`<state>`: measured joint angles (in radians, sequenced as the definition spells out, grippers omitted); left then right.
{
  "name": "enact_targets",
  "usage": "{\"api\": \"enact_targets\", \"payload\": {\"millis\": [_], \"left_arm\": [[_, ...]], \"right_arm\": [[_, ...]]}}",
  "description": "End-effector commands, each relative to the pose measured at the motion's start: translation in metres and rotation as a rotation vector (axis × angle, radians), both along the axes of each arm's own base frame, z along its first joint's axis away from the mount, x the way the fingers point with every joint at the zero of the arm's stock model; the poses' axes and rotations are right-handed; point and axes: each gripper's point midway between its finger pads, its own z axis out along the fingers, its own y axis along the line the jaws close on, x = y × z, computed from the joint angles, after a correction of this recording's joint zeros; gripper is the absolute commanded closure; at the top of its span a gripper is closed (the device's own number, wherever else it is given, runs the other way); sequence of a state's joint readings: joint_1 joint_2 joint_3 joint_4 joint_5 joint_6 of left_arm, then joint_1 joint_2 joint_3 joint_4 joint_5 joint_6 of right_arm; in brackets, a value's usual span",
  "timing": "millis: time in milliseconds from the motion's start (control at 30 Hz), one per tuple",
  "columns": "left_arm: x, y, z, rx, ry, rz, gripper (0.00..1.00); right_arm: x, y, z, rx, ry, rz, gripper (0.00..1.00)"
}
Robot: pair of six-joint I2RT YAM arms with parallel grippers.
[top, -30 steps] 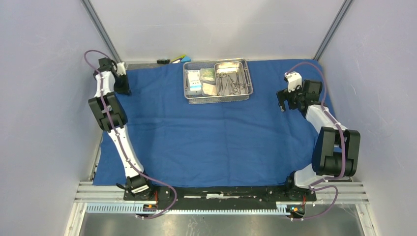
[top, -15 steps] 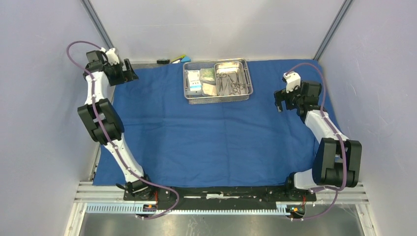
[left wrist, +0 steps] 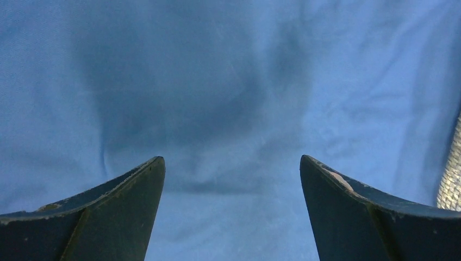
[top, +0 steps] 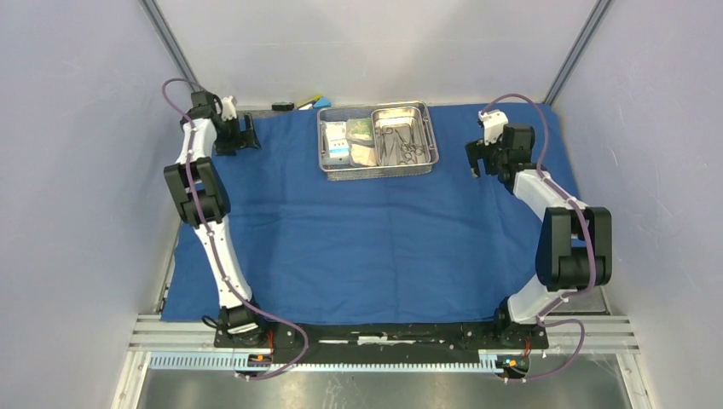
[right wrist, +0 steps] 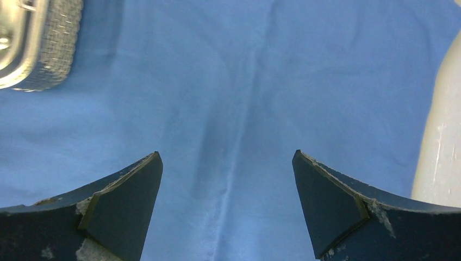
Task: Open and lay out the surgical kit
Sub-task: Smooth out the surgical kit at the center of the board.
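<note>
The blue cloth wrap (top: 358,230) lies spread flat over the table. On its far middle stands the wire-mesh tray (top: 328,167). Inside it are the smaller steel pan (top: 424,119) with slim metal instruments (top: 399,145) on the right, and packets (top: 339,141) on the left. My left gripper (top: 250,132) hovers open over the cloth (left wrist: 217,81) left of the tray, whose mesh edge (left wrist: 451,179) shows at the right. My right gripper (top: 474,162) hovers open over bare cloth (right wrist: 244,81) right of the tray (right wrist: 49,49). Neither gripper (left wrist: 231,159) (right wrist: 226,155) holds anything.
A small yellow-blue block toy (top: 313,101) and a black item (top: 283,106) lie behind the cloth's far edge. Grey enclosure walls stand close on both sides. A pale surface (right wrist: 440,141) borders the cloth on the right of the right wrist view.
My left gripper has opened and swung from the cloth's far left corner rightward toward the tray. The right arm has moved farther back and left, closer to the tray.
</note>
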<state>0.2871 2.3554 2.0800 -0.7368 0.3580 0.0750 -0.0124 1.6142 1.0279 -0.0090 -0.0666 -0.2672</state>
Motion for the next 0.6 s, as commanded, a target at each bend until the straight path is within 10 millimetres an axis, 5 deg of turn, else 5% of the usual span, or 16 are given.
{"api": "enact_targets", "payload": {"millis": [0, 200, 567], "left_arm": [[0.004, 0.019, -0.02, 0.087, 0.079, 0.017, 0.0], [0.003, 0.014, -0.034, 0.05, 0.106, 0.025, 0.0], [-0.007, -0.004, -0.002, -0.017, 0.017, 0.039, 0.0]], "right_arm": [[0.013, -0.021, -0.002, -0.066, 0.035, -0.084, 0.02], [0.029, -0.007, -0.01, 0.01, 0.018, -0.055, 0.02], [0.083, 0.011, -0.019, 0.17, -0.041, -0.066, 0.02]]}}
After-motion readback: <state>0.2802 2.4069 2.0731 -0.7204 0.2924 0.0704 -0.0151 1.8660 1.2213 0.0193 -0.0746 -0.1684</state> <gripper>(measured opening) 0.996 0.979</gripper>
